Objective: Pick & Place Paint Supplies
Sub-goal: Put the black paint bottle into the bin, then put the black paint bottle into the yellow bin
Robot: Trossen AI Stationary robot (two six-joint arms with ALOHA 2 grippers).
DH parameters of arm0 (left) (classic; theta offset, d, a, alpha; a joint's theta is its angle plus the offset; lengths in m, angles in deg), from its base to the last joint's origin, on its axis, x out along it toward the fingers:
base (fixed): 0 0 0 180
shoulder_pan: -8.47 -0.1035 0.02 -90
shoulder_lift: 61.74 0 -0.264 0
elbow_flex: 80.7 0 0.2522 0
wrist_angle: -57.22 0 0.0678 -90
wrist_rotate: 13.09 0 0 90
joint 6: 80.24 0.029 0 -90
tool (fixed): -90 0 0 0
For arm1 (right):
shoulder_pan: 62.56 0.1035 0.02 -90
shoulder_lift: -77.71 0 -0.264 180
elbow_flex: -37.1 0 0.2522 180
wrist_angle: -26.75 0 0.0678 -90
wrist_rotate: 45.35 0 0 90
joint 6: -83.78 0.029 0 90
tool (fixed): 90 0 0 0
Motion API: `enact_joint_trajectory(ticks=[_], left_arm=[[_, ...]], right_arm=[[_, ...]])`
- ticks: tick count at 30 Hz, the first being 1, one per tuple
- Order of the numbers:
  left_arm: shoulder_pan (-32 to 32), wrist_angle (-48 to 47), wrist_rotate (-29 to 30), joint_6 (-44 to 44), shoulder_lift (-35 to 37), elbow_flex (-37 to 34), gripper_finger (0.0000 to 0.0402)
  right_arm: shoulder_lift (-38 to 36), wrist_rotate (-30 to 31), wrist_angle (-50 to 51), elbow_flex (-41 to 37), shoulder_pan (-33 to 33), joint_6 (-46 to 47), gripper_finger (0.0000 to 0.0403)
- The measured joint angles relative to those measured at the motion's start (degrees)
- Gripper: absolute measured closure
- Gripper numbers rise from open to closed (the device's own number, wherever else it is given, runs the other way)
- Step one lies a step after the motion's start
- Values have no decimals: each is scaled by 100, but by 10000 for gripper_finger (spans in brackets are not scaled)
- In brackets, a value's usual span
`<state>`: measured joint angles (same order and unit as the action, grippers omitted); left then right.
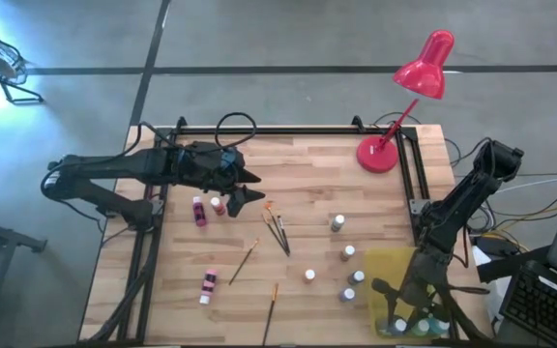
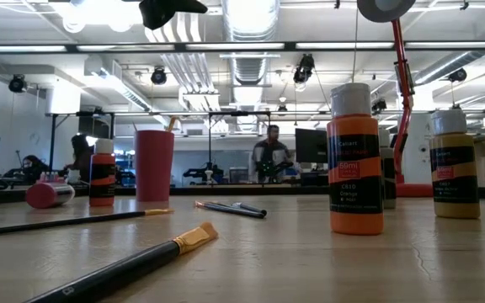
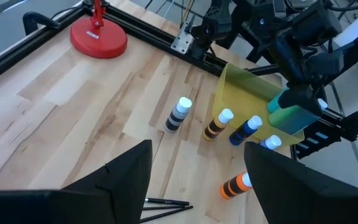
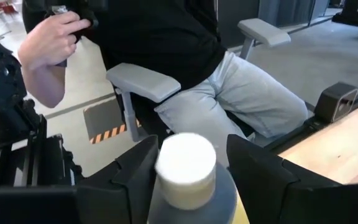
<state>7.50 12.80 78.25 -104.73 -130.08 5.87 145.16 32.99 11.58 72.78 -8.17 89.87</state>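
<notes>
Two views split your story: from above, your right hand (image 1: 401,311) hangs over the yellow tray (image 1: 387,266); its wrist view shows parted fingers (image 4: 260,165) flanking a white-capped bottle (image 4: 188,174). Your left hand (image 1: 249,186) hovers wide over the counter (image 1: 307,208).

Taking the yellow tray (image 1: 395,266) as landmark, the right gripper (image 1: 406,298) hangs over it among bottles, small white-capped bottles (image 1: 348,253) stand just beside it, paintbrushes (image 1: 278,232) lie farther off, and the left gripper (image 1: 249,186) hovers well apart.
</notes>
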Motion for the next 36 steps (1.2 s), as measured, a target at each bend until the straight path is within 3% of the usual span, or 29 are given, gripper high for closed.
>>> enact_joint_trajectory(ticks=[7, 16, 26, 36], left_arm=[[0, 7, -13, 0, 0, 0, 142], [-4, 11, -11, 5, 0, 0, 142], [-4, 22, 7, 236, -2, 0, 142], [-2, 41, -110, 248, -4, 0, 142]], right_arm=[[-396, 3, 42, 32, -2, 0, 214], [-1441, 176, 118, 32, -2, -22, 235], [-2397, 2733, 135, 90, -27, -748, 259], [-2253, 4705, 1021, 1100, -450, -1001, 280]])
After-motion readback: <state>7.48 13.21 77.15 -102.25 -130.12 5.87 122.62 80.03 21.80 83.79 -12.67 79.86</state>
